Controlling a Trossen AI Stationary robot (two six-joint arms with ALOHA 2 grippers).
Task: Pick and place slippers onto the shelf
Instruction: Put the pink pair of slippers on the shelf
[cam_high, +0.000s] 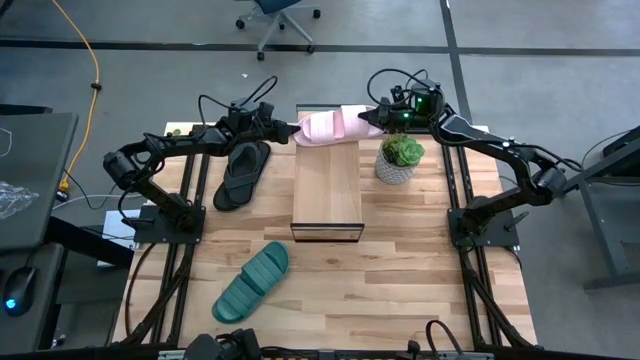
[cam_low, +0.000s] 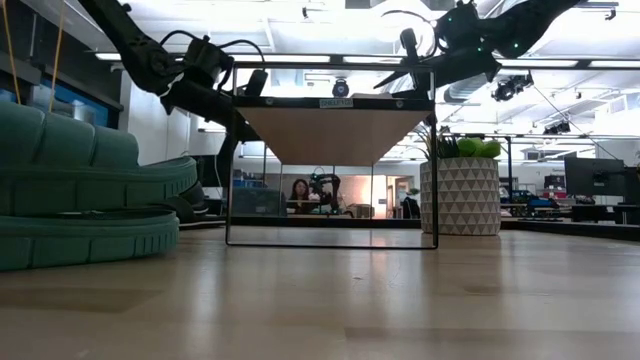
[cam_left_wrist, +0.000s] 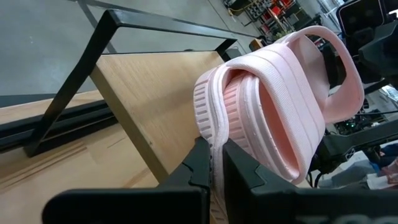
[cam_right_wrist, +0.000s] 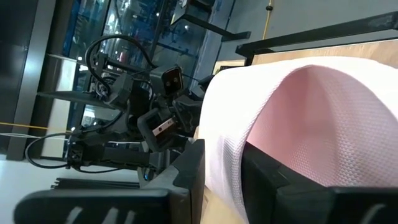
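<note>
The pale pink slide (cam_high: 330, 127) sits over the far end of the shelf (cam_high: 327, 195), between both grippers. My left gripper (cam_high: 297, 131) reaches it from the left and is shut on it. My right gripper (cam_high: 372, 117) comes from the right and is also shut on it. The black flip-flop (cam_high: 243, 172) lies flat on the table left of the shelf. The teal ribbed slide (cam_high: 252, 283) lies on its sole near the table's near edge and fills the left of the low view (cam_low: 80, 190). The low view does not show the pink slide. My left gripper (cam_left_wrist: 217, 163) pinches the pink slide's ribbed sole edge (cam_left_wrist: 208, 118) between its two fingers, coming level from the table's left. The slide is held sole down, strap up. Whether it touches the shelf's plank (cam_left_wrist: 155, 93), I cannot tell. My right gripper (cam_right_wrist: 221, 177) holds the pink slide by its strap (cam_right_wrist: 224, 124), one finger (cam_right_wrist: 273, 177) inside under the strap and the other finger (cam_right_wrist: 189, 168) outside. It comes roughly level from the table's right.
A white faceted pot with a green plant (cam_high: 400, 158) stands just right of the shelf's far end, under my right arm. The shelf's plank top is bare toward its near end. Free tabletop lies right of the teal slide.
</note>
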